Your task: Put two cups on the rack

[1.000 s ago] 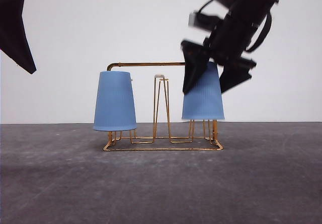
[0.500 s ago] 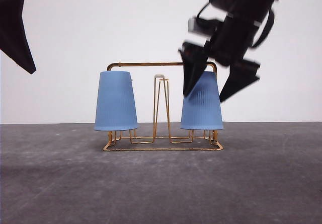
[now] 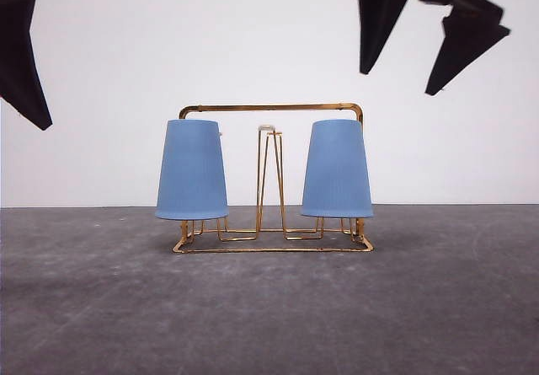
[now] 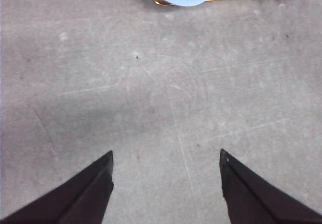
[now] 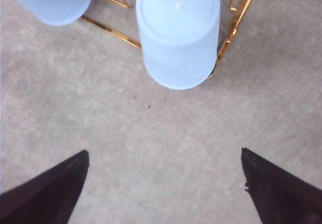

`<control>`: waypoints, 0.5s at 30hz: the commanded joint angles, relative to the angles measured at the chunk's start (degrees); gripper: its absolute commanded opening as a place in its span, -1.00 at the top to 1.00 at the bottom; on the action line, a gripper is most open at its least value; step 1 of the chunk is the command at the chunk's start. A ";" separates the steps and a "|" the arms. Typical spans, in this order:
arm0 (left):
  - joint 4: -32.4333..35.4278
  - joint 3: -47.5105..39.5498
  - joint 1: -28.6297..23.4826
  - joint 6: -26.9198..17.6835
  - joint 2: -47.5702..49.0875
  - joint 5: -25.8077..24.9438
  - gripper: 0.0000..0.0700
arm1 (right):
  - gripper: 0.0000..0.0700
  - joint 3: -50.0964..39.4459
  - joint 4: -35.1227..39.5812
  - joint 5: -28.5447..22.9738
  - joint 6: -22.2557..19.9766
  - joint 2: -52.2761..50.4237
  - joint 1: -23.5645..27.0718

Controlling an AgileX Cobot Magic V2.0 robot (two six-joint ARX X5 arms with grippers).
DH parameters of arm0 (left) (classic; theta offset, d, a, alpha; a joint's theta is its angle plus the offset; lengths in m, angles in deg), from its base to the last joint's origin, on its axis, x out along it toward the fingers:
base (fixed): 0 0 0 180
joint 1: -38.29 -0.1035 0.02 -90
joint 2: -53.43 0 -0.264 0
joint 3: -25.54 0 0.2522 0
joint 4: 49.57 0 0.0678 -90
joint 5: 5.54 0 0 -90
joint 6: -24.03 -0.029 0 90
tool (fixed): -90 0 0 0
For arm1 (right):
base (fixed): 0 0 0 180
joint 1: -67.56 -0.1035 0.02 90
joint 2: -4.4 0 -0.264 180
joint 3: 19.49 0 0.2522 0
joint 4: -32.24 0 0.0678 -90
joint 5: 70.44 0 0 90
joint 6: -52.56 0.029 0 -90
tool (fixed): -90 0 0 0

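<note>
Both claws (image 3: 434,76) (image 4: 166,156) gape empty, ribbed blue cups (image 3: 192,170) (image 3: 337,169) inverted on gold wire rack (image 3: 271,107).

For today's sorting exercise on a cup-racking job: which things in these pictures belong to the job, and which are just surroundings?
Belongs to the job:
- left cup, upside down on the rack
- right cup, upside down on the rack
- rack
- left gripper, open
- right gripper, open, above the right cup

Just surroundings:
- grey table
- white wall
</note>
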State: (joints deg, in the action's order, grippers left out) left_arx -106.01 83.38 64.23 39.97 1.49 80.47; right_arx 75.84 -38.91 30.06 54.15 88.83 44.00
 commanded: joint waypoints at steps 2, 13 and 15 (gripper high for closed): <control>0.28 0.77 0.22 -0.06 -0.37 0.15 -0.11 | -0.76 -6.84 6.08 0.35 -0.75 -6.36 -0.28; 0.61 0.77 0.22 -1.77 -0.37 0.15 -0.11 | -0.75 -34.70 24.96 0.48 2.05 -33.65 -0.30; 0.74 0.77 0.22 -2.43 -0.37 0.15 -0.11 | -0.75 -38.50 26.93 0.08 3.30 -37.87 -0.30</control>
State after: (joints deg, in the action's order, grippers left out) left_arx -105.84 83.38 64.23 38.90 1.49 80.47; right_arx 38.06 -13.09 30.31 55.67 51.88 43.98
